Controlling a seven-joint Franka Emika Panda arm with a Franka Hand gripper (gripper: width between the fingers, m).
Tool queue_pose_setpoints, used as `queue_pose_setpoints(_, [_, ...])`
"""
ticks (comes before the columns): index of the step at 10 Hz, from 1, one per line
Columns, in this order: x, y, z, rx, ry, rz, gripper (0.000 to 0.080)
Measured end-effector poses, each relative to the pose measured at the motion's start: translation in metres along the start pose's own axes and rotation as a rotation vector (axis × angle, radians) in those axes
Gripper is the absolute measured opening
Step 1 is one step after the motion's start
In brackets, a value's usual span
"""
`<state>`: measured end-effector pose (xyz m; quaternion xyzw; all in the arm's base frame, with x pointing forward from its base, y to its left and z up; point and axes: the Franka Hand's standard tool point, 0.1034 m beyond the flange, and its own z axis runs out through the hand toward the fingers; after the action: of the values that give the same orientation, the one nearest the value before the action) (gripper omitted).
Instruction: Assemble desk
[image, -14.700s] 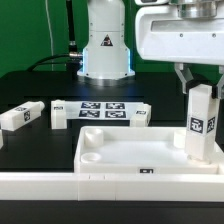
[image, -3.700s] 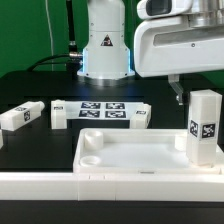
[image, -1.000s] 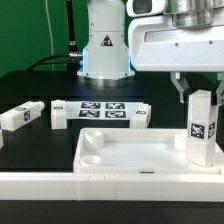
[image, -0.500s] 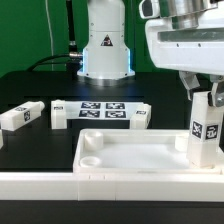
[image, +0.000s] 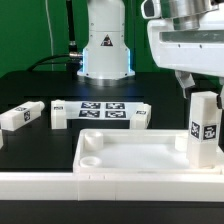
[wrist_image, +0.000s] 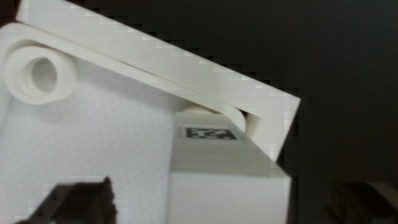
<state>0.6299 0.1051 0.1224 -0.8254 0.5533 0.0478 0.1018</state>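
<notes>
**Tool.** The gripper (image: 200, 88) hangs directly over the upright leg (image: 205, 130) with its jaws spread. The two visible fingers stand just beside the leg's top and appear clear of it. Nothing is held.

**Work.** The leg stands vertical in the corner of the desk top (image: 125, 148) at the exterior view's right. It is judged seated in that corner's socket, which would explain why it stands unsupported. An empty round socket (image: 92, 157) shows at the opposite end.

**Stock.** A loose leg (image: 20, 116) lies at the exterior view's left. A second loose leg (image: 60, 114) and a third loose leg (image: 140, 116) flank the marker board (image: 100, 110), apart from the top.

**Judgement.** One leg is fitted and three remain.
</notes>
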Motion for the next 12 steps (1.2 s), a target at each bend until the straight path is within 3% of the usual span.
queue_pose_setpoints(5, [0.0002, -0.0011, -0.0005, 0.002, 0.0, -0.345, 0.0649])
queue_pose_setpoints(12, [0.0037, 0.0013, 0.0001, -0.085, 0.064, -1.033, 0.0649])
